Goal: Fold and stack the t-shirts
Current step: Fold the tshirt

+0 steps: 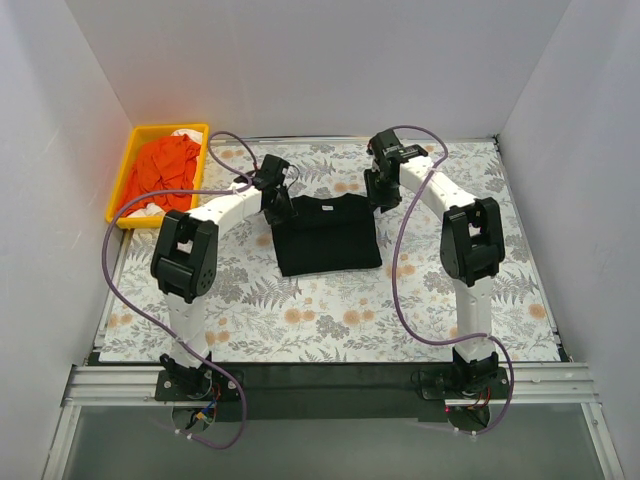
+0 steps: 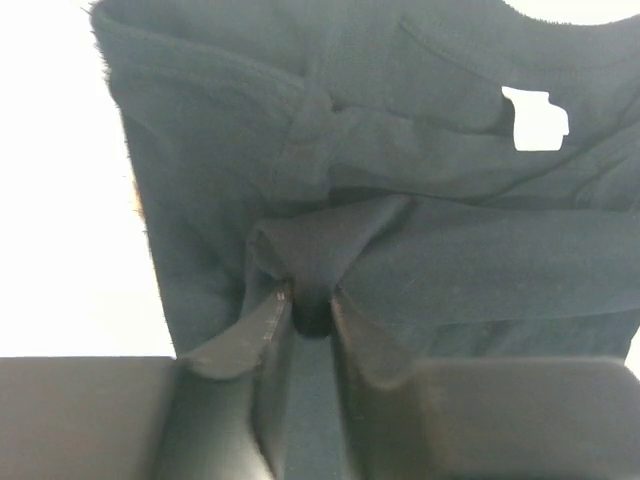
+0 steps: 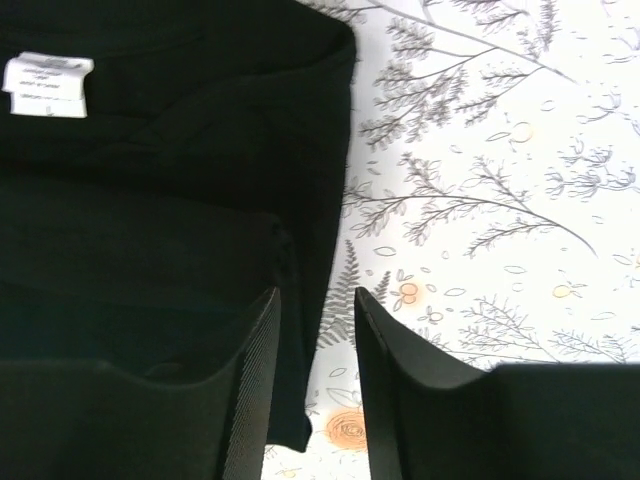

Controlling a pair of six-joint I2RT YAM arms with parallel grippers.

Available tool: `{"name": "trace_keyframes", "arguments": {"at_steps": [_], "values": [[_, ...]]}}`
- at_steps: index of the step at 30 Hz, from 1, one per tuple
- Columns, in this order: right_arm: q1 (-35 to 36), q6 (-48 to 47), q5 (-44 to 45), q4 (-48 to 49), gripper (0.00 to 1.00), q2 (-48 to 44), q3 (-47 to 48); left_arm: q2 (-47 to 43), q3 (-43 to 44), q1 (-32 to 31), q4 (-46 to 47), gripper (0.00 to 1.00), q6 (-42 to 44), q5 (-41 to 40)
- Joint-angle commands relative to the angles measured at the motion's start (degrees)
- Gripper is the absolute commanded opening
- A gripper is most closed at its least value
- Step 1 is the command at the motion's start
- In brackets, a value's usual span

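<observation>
On the fern-patterned counter lies a folded plain black cloth t-shirt, the left jaws open around a tuck of its far left corner, the right jaws apart over its far right edge, and beyond, far left, a yellow plastic tray holds orange cloth.

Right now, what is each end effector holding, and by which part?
The left end effector holds nothing, its jaws open around a fold of the black t-shirt at its collar end; the right end effector stands open over the shirt's edge, holding nothing.
</observation>
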Motion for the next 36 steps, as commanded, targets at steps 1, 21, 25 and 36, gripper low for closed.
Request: {"name": "trace_keyframes", "arguments": {"at_steps": [1,21,25,36], "values": [[-0.8,-1.5,2.3,3.0,0.37,-4.9,-0.7,-5.7,-0.3,1.1,1.1,0.23,0.2,-5.5],[-2.0,-16.0,-23.9,17.1,0.37,-10.4,-11.9,-21.0,-16.8,1.1,19.0,0.42,2.3,6.5],[-2.3,-15.8,-28.6,18.0,0.37,-3.3,-6.5,-14.9,-13.5,1.4,21.4,0.40,2.8,8.3],[-7.7,-5.2,-37.1,21.7,0.36,13.9,8.0,5.4,-2.3,7.9,24.3,0.32,1.3,14.2]]}}
